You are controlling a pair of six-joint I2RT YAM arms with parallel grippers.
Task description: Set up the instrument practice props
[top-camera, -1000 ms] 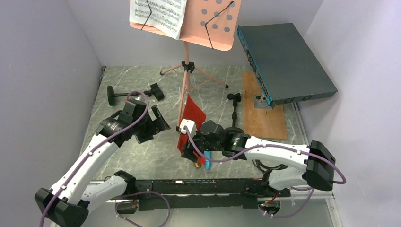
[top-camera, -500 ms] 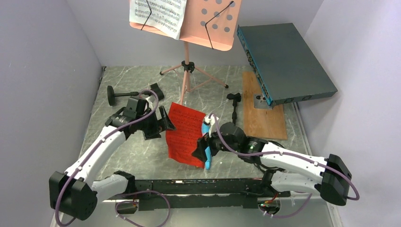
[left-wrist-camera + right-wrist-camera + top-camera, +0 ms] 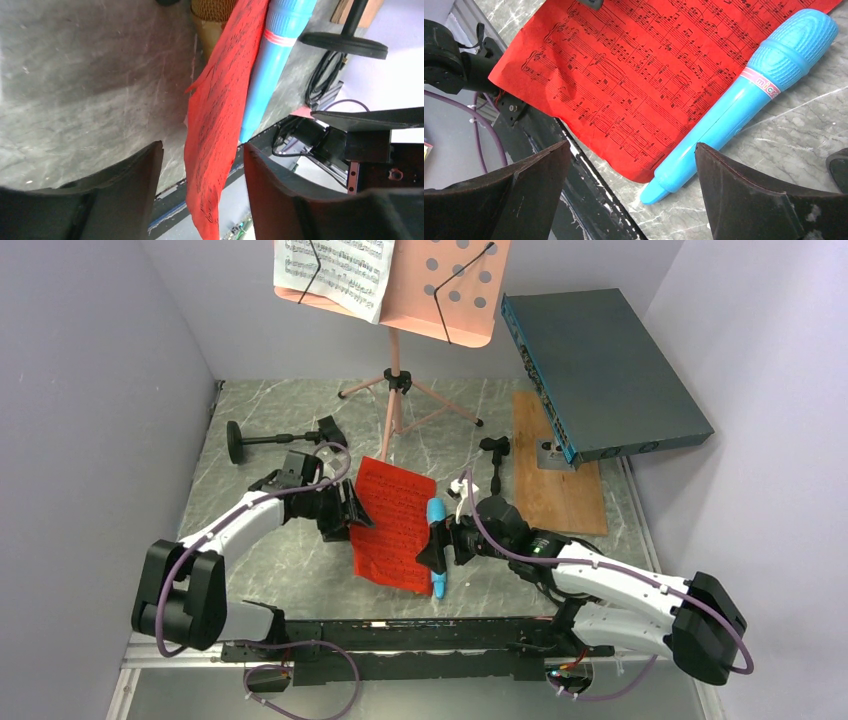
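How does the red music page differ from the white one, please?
Colour: the red page is bright red, while the white page is white with black print. Place and pose: the white page is propped high on the pink desk, whereas the red page is down at the table, beside the blue mic. Both carry printed music staves.

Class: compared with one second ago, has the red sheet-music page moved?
Yes. The red sheet-music page, earlier bunched narrow just below the pink music stand's pole, now spreads wider, leftward and toward the arm bases.
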